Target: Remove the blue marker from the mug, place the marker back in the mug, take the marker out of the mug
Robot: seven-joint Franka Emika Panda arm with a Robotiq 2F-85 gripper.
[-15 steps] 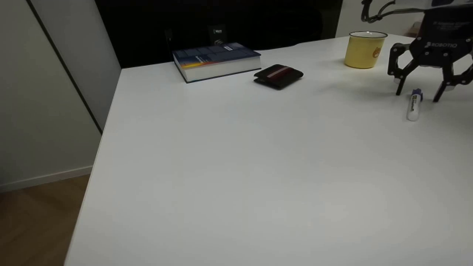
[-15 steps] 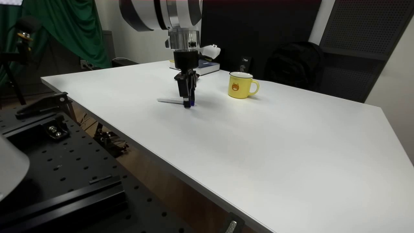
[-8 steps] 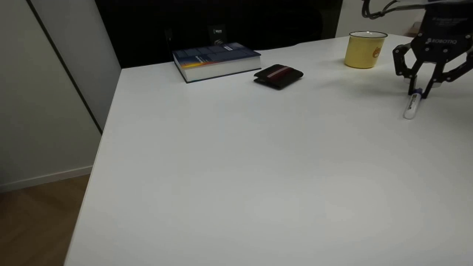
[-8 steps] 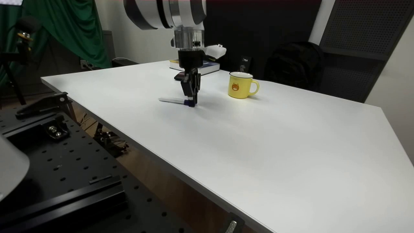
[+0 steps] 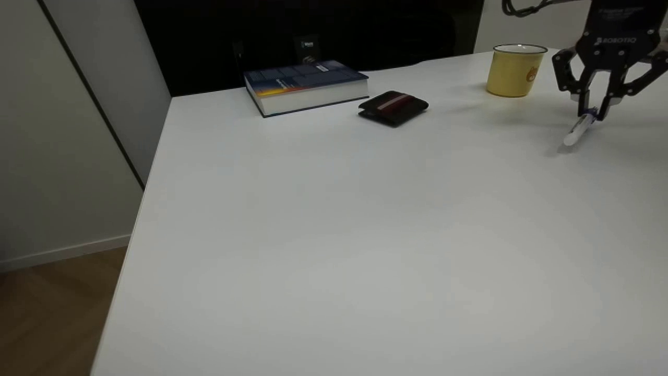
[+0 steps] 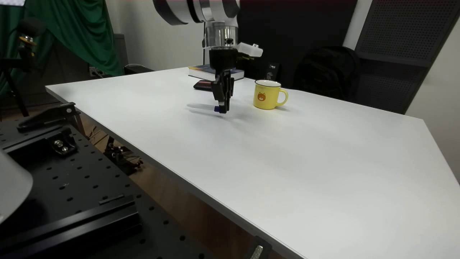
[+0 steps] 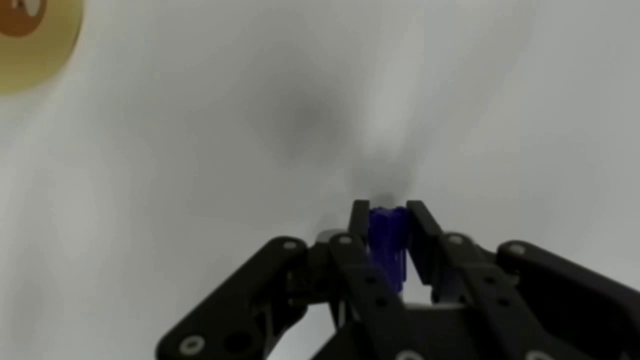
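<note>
My gripper (image 5: pixel 591 115) is shut on the blue marker (image 5: pixel 577 131), pinching it by the dark blue cap end. In an exterior view the marker's pale barrel (image 6: pixel 202 107) sticks out sideways, nearly level, with a shadow under it, so it hangs slightly above the table. The wrist view has the blue cap (image 7: pixel 388 235) squeezed between the two fingertips; most of the barrel is hidden there. The yellow mug (image 5: pixel 514 72) stands upright on the table, apart from the gripper. Its handle shows in an exterior view, and part of the mug (image 7: pixel 37 55) enters the wrist view's top left corner.
A thick blue book (image 5: pixel 308 86) lies at the table's far edge. Near it is a dark wallet (image 5: pixel 394 108) with a striped band. A black backpack (image 6: pixel 329 72) stands behind the table (image 6: pixel 305 162).
The fingers have closed from wide apart onto the marker's cap. Gripper and marker have risen off the table and shifted toward the mug. Mug, book and wallet have stayed put.
</note>
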